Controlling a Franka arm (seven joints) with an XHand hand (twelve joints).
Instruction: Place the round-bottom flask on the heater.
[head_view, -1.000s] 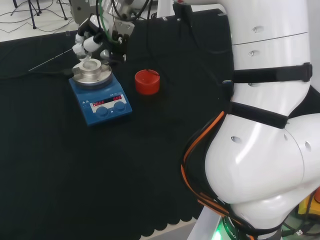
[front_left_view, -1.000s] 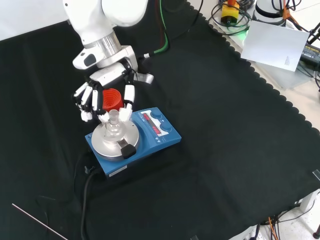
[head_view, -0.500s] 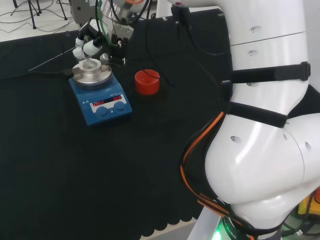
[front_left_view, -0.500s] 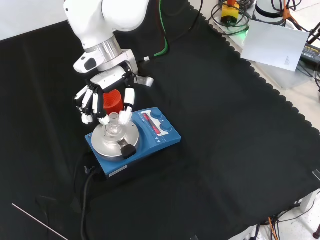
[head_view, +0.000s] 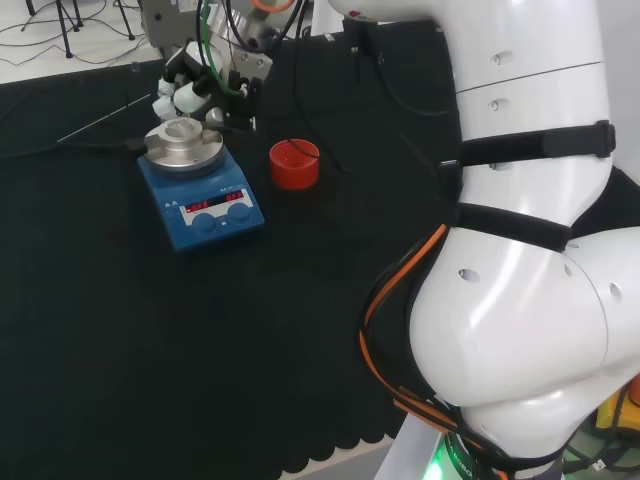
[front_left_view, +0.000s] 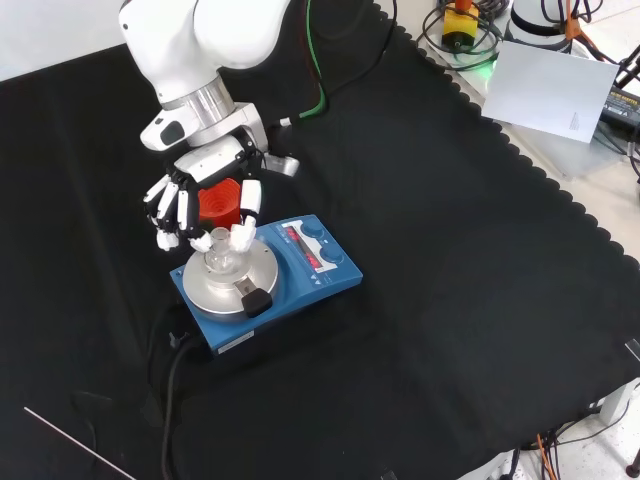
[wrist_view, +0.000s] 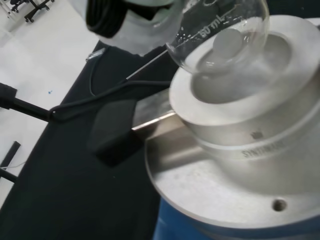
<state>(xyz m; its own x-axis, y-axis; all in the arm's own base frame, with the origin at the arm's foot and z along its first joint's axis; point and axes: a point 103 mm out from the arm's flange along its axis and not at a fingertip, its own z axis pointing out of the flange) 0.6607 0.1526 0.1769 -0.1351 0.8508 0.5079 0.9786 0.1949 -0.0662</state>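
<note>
Our black and white robot hand (front_left_view: 205, 205) curls its fingers around the neck of the clear glass round-bottom flask (front_left_view: 222, 258), holding it upright so its bulb settles into the metal bowl of the blue heater (front_left_view: 262, 285). We cannot tell whether bulb and bowl touch; fingers hide the neck.

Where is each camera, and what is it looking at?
Head view: behind and above the arm's base, looking over the big white links at the bench.
Front view: in front, looking down on the cloth; the hand comes from the top.
Wrist view: at the wrist, close to the flask.
All three share the heater.
</note>
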